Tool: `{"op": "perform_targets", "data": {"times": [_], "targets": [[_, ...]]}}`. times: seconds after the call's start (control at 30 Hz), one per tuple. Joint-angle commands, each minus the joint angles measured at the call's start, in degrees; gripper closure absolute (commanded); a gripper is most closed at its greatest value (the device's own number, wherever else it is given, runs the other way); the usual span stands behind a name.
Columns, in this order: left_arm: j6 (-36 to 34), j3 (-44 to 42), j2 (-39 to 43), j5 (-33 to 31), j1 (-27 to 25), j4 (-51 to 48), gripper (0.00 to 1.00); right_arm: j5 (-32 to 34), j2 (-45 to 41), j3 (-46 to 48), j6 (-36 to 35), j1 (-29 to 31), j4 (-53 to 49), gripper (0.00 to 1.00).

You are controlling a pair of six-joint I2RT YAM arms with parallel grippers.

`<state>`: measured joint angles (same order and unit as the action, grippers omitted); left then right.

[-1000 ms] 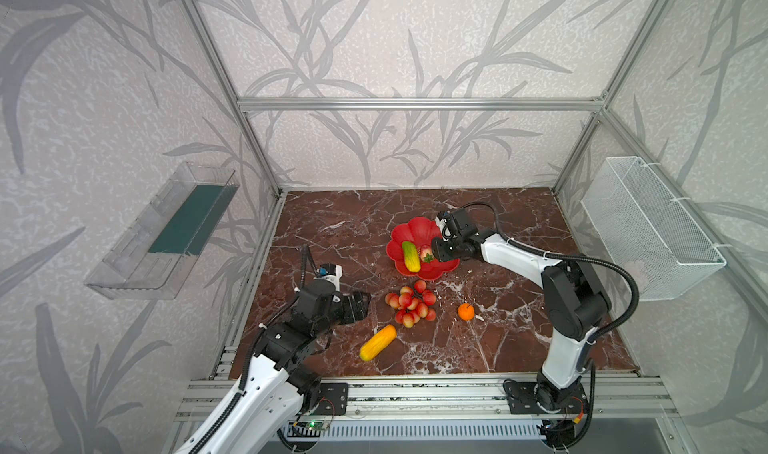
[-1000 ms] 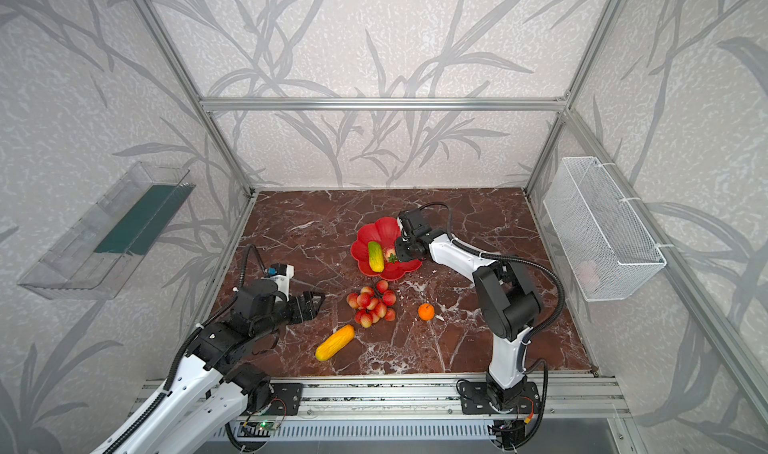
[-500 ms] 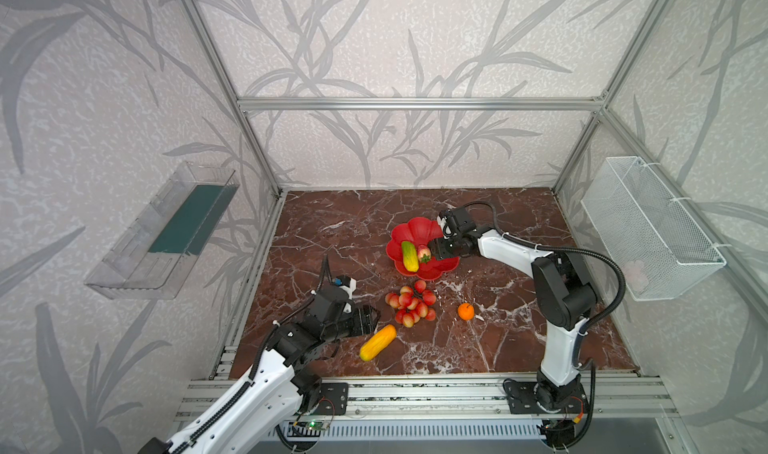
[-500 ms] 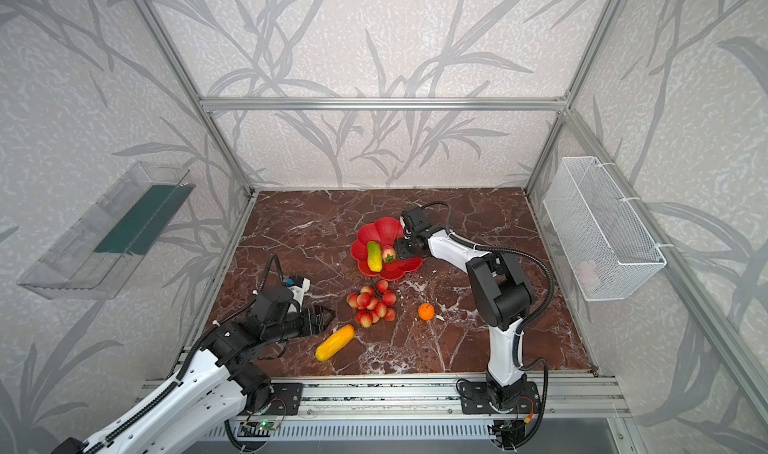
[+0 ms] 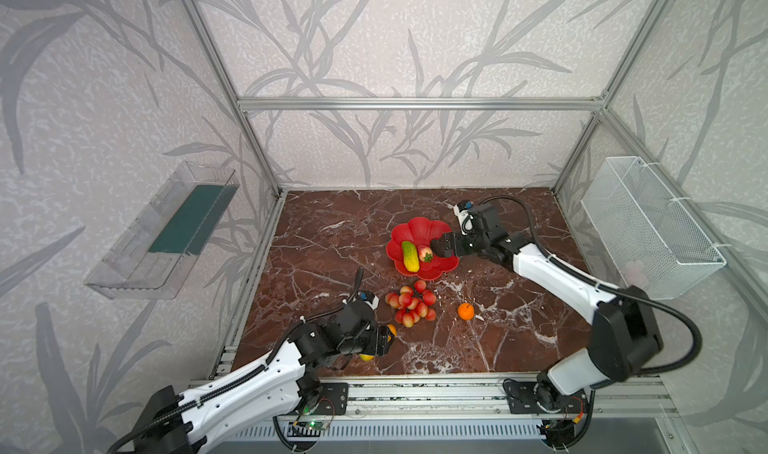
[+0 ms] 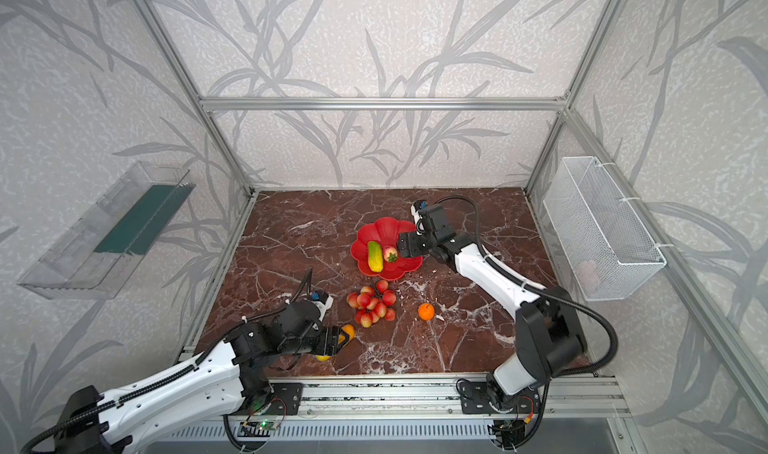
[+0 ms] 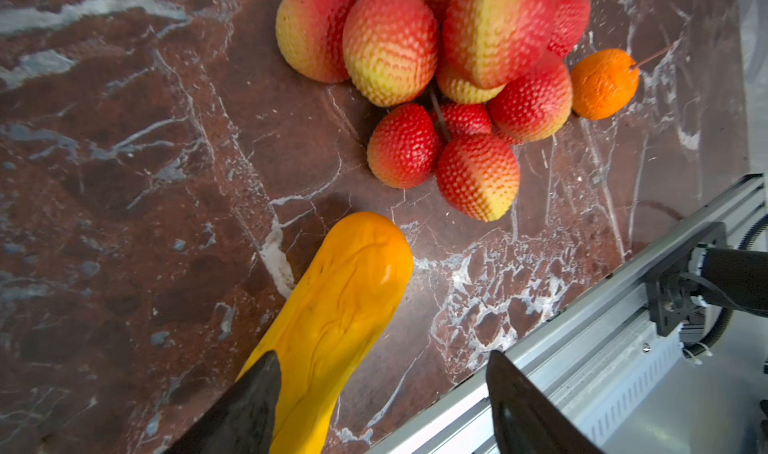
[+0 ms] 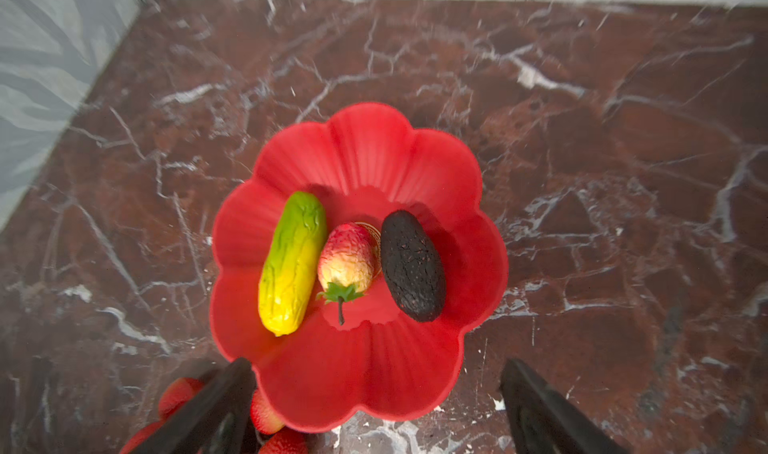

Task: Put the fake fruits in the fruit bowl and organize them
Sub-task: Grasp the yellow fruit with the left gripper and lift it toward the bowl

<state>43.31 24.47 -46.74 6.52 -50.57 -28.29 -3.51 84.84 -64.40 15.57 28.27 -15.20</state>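
Left gripper point(image 5: 384, 340) sits low near the front edge of the marble table point(image 5: 332, 232) in both top views, astride the yellow-orange fruit point(image 5: 390, 330). Right gripper point(image 5: 436, 250) hangs over the right side of the red bowl point(image 5: 419, 227). The grape bunch point(image 5: 411, 304) and small orange point(image 5: 466, 311) lie on the table in front of the bowl.

Left wrist view: the jaws stand apart. One finger point(image 7: 253, 402) touches the yellow-orange fruit point(image 7: 345, 298); the other is clear of it, so no grip is made.

Right wrist view: the right gripper point(image 8: 377, 367) is spread wide and holds nothing. The bowl point(image 8: 365, 128) contains the green-yellow fruit point(image 8: 291, 261), strawberry point(image 8: 347, 256) and avocado point(image 8: 411, 265), side by side.
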Motion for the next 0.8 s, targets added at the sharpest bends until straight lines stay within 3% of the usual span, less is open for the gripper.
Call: {"op": "perform_targets", "data": {"times": [0.0,0.3,0.37,0.47,0.6,0.77], "targets": [[0.3,0.0,-2.7,-3.9,-1.0,-0.1,0.22,0.7,-5.6,4.1,1.0,0.1,0.2,0.04],[-1.7,3.5,-14.0,-6.3,-1.6,0.9,0.22,4.2,-19.7,10.4,2.0,0.1,-3.1,0.03],[-2.2,4.3,-16.7,-5.1,-1.6,1.0,0.29,4.9,-21.5,10.9,1.9,0.0,-3.9,0.03],[-2.7,4.6,-19.0,-3.3,-1.9,2.6,0.48,5.6,-23.3,11.5,1.8,-0.1,-4.5,0.03],[-3.1,5.0,-17.1,-3.2,-2.3,1.8,0.61,5.7,-24.5,12.4,2.2,-0.2,-4.8,0.03],[-3.6,7.5,-7.3,-5.8,-2.4,-3.1,0.64,5.5,-25.6,13.7,2.9,-0.2,-4.6,0.03]]}}
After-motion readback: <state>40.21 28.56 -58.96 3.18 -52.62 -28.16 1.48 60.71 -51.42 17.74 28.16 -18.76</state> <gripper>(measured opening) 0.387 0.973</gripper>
